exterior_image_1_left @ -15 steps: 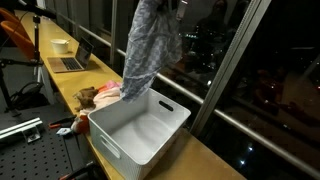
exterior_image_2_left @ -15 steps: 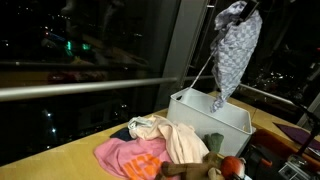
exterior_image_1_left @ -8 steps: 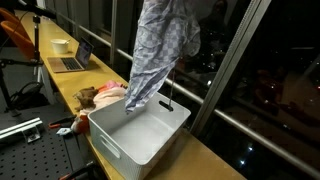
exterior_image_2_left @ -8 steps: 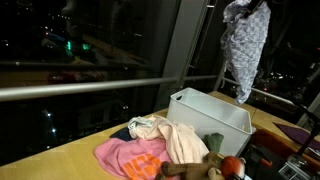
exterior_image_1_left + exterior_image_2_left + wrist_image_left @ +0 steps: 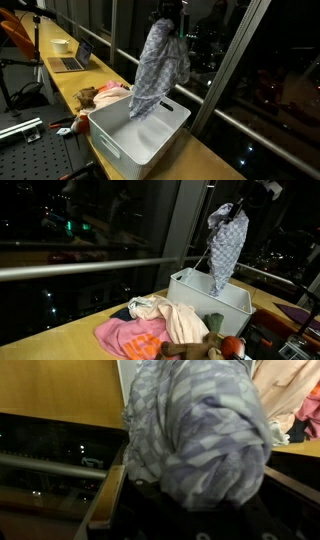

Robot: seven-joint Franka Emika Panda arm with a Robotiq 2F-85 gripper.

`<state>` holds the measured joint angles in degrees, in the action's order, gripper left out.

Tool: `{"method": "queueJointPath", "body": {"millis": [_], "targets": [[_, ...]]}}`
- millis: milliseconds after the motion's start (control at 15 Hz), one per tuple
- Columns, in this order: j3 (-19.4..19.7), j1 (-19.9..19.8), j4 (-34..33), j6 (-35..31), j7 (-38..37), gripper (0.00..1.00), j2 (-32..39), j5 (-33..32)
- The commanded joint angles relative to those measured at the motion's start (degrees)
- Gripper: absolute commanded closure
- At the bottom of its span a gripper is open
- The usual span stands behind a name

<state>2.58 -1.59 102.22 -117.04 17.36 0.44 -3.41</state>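
Observation:
A grey-and-white patterned cloth (image 5: 158, 65) hangs from my gripper (image 5: 166, 14) above the white plastic bin (image 5: 140, 128). Its lower end dangles into the bin's open top, as both exterior views show: the cloth (image 5: 226, 250) drops toward the bin (image 5: 210, 298). The gripper (image 5: 243, 202) is shut on the cloth's top. In the wrist view the bunched cloth (image 5: 200, 430) fills most of the picture and hides the fingers; the dark gripper body sits at the bottom edge.
A heap of pink and cream clothes (image 5: 150, 325) lies on the wooden counter (image 5: 75, 85) beside the bin. A laptop (image 5: 72, 60) and a bowl (image 5: 60, 45) stand farther along. Dark window glass and its metal frame (image 5: 225, 70) run right behind the bin.
The cloth has come down from higher up, and its lower end now hangs inside the bin. It has also swung a little sideways between frames. The grip stays shut.

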Motion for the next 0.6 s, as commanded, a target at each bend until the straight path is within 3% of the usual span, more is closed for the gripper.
{"method": "queueJointPath", "body": {"millis": [0, 67, 200, 533], "targets": [[-0.33, -0.11, 1.43, -0.84, -0.11, 1.00, 1.09, -0.54], [-0.46, -0.03, 1.41, -0.55, -0.28, 0.75, 1.76, -0.60], [-0.64, 0.06, 1.39, -0.12, -0.37, 0.68, 2.92, -0.85], [-1.66, 0.92, 2.07, -0.12, -1.78, 0.31, 3.37, -2.21]]}}
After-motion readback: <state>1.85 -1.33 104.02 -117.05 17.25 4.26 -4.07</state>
